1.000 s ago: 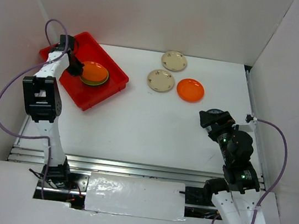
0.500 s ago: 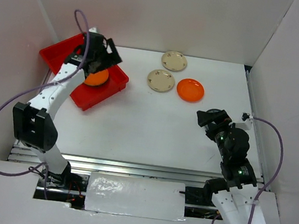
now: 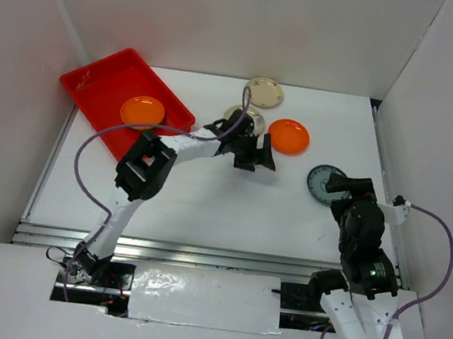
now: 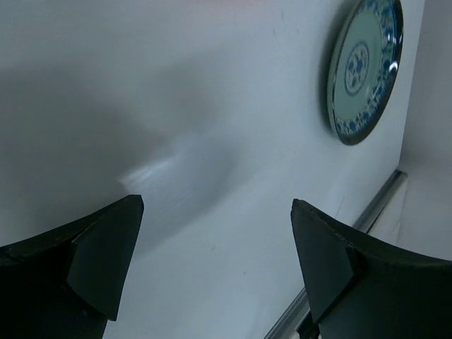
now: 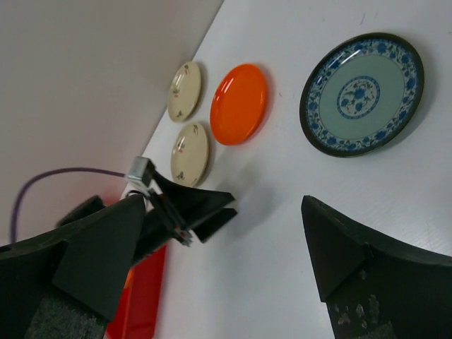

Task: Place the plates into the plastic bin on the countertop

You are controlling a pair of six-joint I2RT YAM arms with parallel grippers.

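My left gripper hangs low over the bench, released, with nothing between its fingers. My right gripper is spread and empty too, high over the blue-patterned plate. One orange plate lies in the red bin, well back along my left arm. A loose orange plate and a beige plate lie just beyond the left gripper. For the next pick I would slide one finger under a rim at a shallow tilt, since a flat plate may skid. My left arm is stretched long across the bench.
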